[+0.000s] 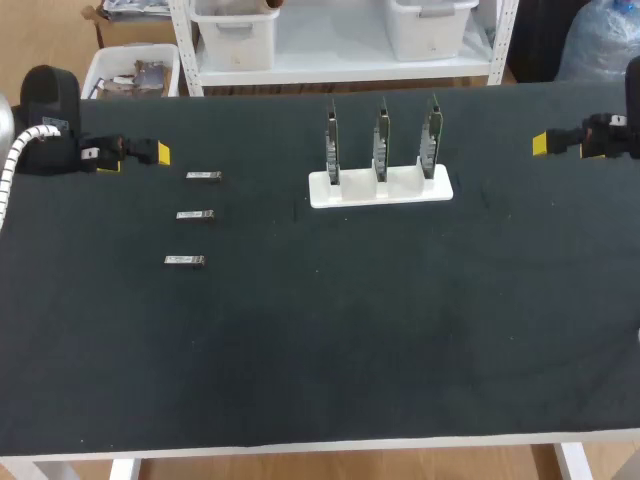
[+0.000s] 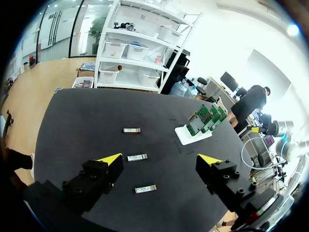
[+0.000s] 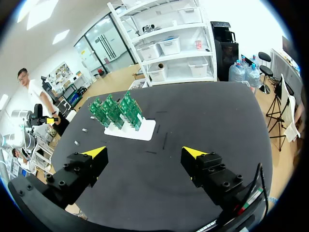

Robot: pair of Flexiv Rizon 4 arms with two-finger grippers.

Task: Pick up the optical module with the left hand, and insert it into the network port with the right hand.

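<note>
Done: nothing yet; every step is left.
Optical modules (image 1: pixel 195 215): three lie on the counter (image 1: pixel 320 350), left of middle, untouched.
Network cards (image 1: pixel 381 140): in white stand (image 1: pixel 345 190), upper middle.
Left jaws: open, empty, upper left.
Right jaws: open, empty, upper right.

Cards (image 1: pixel 381 140): ports too small to tell; right arm (image 1: pixel 608 136) edge-cropped.

three optical modules are lying apart in a column on the left part of the tabletop (image 1: pixel 350 340): rear module (image 1: pixel 203 176), middle module (image 1: pixel 195 215), front module (image 1: pixel 184 261). stand (image 1: pixel 380 188) is sitting right of them, mid-back, holding three cards (image 1: pixel 381 140) upright side by side. left hand (image 2: pixel 159 160) is hanging left of the rear module, right hand (image 3: pixel 145 152) at the far right.
</note>
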